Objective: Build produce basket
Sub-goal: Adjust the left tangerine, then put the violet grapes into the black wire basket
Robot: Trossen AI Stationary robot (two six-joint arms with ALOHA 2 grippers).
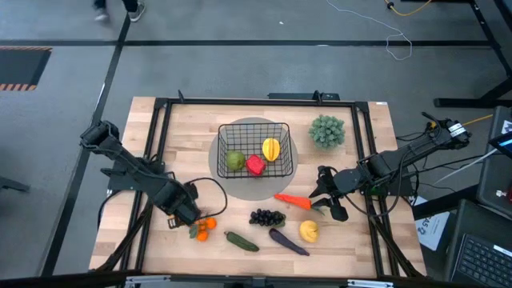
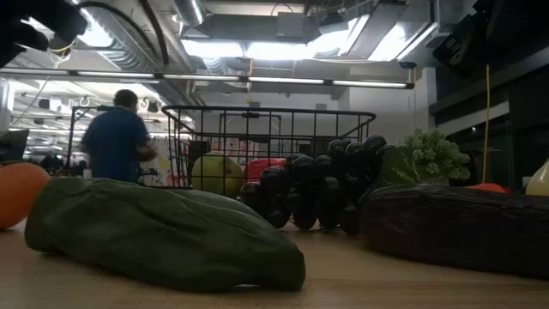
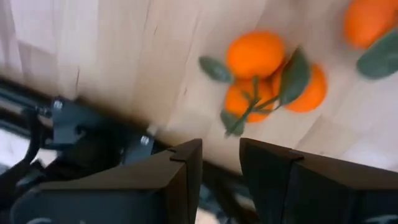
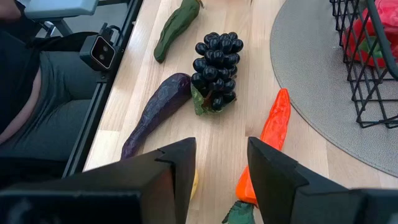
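Note:
The black wire basket (image 1: 254, 128) stands on a grey disc at the table's middle and holds a green apple (image 1: 234, 161), a red pepper (image 1: 255, 166) and a yellow fruit (image 1: 271, 149). On the wood near the front lie tangerines (image 3: 273, 74), a cucumber (image 1: 241, 241), grapes (image 4: 214, 68), an eggplant (image 4: 155, 112), a carrot (image 4: 273, 134) and a yellow lemon (image 1: 309, 231). My left gripper (image 3: 221, 162) points down, open, just left of the tangerines (image 1: 204, 229), with nothing between its fingers. My right gripper (image 4: 221, 155) hangs open above the carrot's leafy end and the lemon.
A pale-green bushy plant (image 1: 326, 130) stands right of the basket, beside the grey disc (image 1: 292, 164). Black frame rails (image 1: 152, 160) run along the table's sides. A person (image 2: 116, 137) stands in the room beyond; another sits at the near edge (image 4: 37, 93).

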